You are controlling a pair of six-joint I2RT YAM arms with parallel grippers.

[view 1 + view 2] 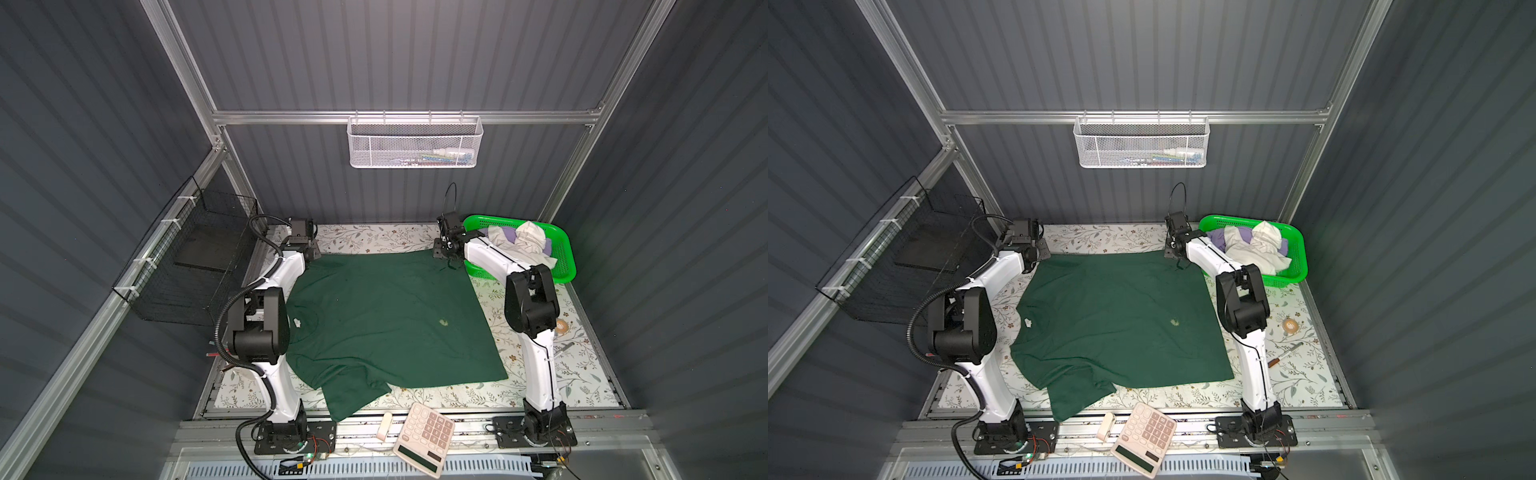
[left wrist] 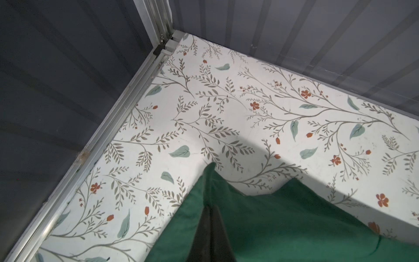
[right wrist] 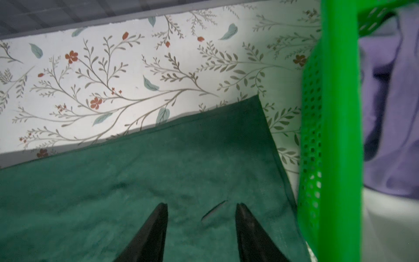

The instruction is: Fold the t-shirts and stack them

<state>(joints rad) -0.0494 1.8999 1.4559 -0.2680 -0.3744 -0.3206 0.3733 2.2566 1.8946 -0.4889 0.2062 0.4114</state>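
A large dark green t-shirt (image 1: 386,316) (image 1: 1113,316) lies spread over the floral table, its white neck label (image 1: 297,322) toward the left and a small pale mark (image 1: 444,321) near the middle. My left gripper (image 1: 311,253) (image 2: 209,206) is shut on the shirt's far left corner, and the cloth (image 2: 283,226) rises to a peak at the jaws. My right gripper (image 1: 451,264) (image 3: 200,205) hangs open just over the far right corner (image 3: 136,181), nothing between its fingers. White (image 1: 528,241) and lavender (image 3: 390,113) t-shirts lie crumpled in the bright green basket (image 1: 565,270).
The green basket's wall (image 3: 335,113) stands right beside my right gripper. A calculator (image 1: 424,442) and a small white object (image 1: 384,426) lie at the front edge. A tape roll (image 1: 562,326) and a pen (image 1: 565,347) are on the right. A black wire basket (image 1: 191,257) hangs on the left wall.
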